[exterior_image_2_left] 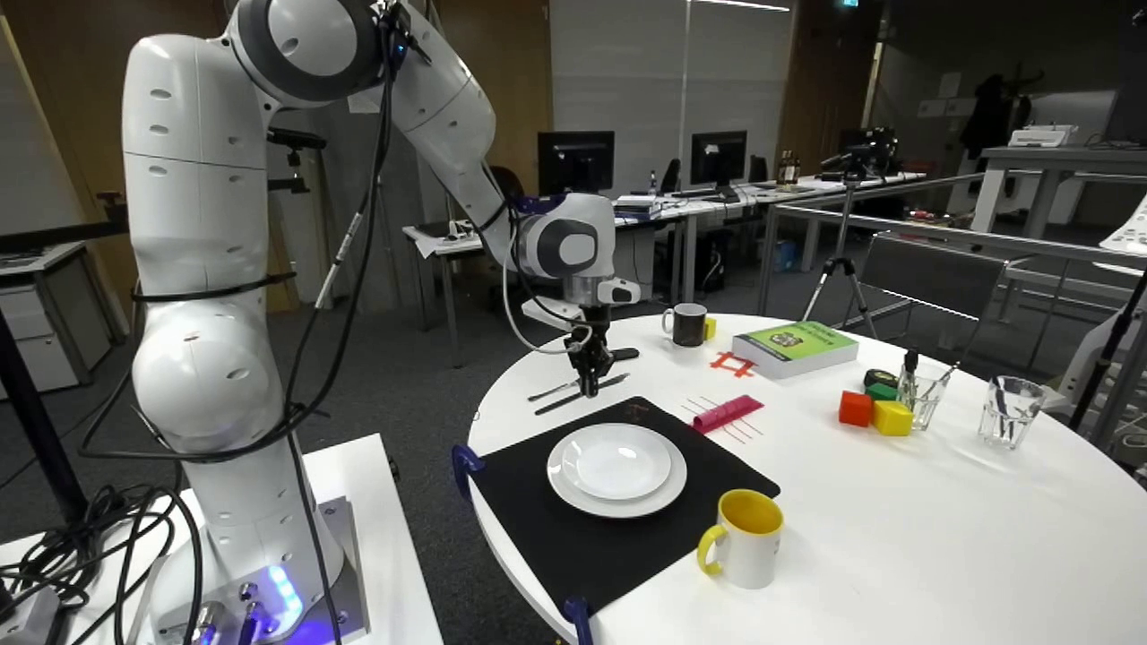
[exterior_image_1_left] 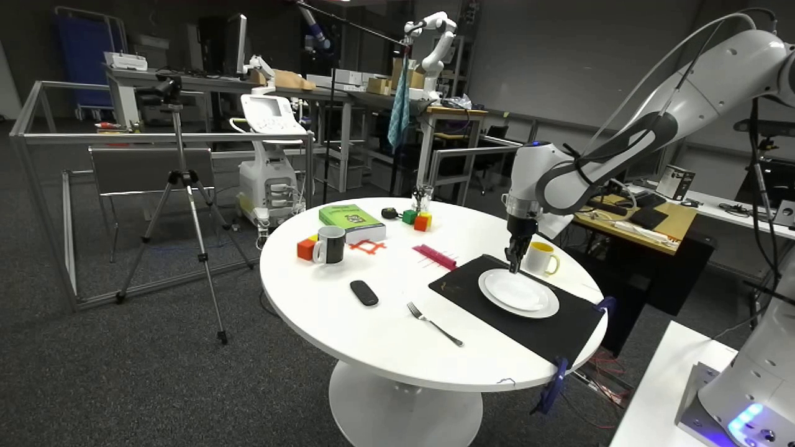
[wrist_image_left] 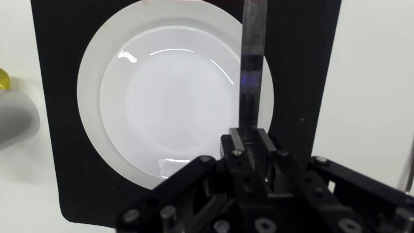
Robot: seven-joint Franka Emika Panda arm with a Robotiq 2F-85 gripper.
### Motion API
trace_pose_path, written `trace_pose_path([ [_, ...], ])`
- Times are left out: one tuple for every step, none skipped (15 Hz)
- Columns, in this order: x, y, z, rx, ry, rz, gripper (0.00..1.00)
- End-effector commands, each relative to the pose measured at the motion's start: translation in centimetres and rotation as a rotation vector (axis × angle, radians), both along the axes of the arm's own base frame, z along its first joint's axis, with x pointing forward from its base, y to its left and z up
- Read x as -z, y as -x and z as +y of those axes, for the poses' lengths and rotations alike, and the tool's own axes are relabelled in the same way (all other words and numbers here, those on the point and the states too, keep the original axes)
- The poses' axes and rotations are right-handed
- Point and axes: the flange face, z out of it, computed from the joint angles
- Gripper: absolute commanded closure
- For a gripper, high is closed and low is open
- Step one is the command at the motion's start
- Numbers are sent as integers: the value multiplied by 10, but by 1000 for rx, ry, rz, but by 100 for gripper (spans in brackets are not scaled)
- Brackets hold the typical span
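Arm point(exterior_image_2_left: 445, 106) in a high arch, end effector point(wrist_image_left: 249, 135) downward, tight on a knife point(wrist_image_left: 251, 72)

Shiny flat knife point(wrist_image_left: 250, 71), gripped in claw point(wrist_image_left: 251, 137)

Two white plates point(exterior_image_2_left: 616, 461), two mugs point(exterior_image_2_left: 751, 548), two glasses point(exterior_image_2_left: 1011, 414) and two blue clamps point(exterior_image_2_left: 461, 466) at the one round table point(exterior_image_2_left: 896, 537), plus five blocks point(exterior_image_2_left: 856, 408) if you add up two red, two yellow and a green. Then the singles: one knife point(wrist_image_left: 252, 68), one fork point(exterior_image_1_left: 435, 326), one book point(exterior_image_1_left: 351, 217), one black mat point(exterior_image_2_left: 556, 537), one tape measure point(exterior_image_1_left: 389, 213), one pink strip point(exterior_image_1_left: 437, 256), and one dark oblong gadget point(exterior_image_1_left: 364, 293).
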Motion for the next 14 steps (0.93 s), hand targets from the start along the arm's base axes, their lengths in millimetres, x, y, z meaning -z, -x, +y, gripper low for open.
trace_pose_path([
  [-24, 2, 23, 33, -8, -2, 96],
  [-27, 2, 29, 34, -12, -7, 96],
  [-29, 2, 35, 33, -13, -14, 96],
  [-31, 2, 41, 32, -14, -18, 96],
  [-32, 1, 47, 30, -15, -25, 96],
  [-33, 1, 53, 25, -16, -29, 96],
  [-33, 1, 59, 20, -15, -32, 96],
  [-34, 1, 65, 12, -14, -35, 96],
  [-34, 1, 72, 4, -15, -36, 96],
  [-34, 2, 78, -4, -14, -37, 96],
  [-34, 3, 84, -12, -9, -39, 96],
  [-34, 3, 91, -19, -7, -42, 96],
  [-35, 4, 96, -24, -2, -46, 96],
  [-36, 4, 102, -27, 3, -50, 96],
])
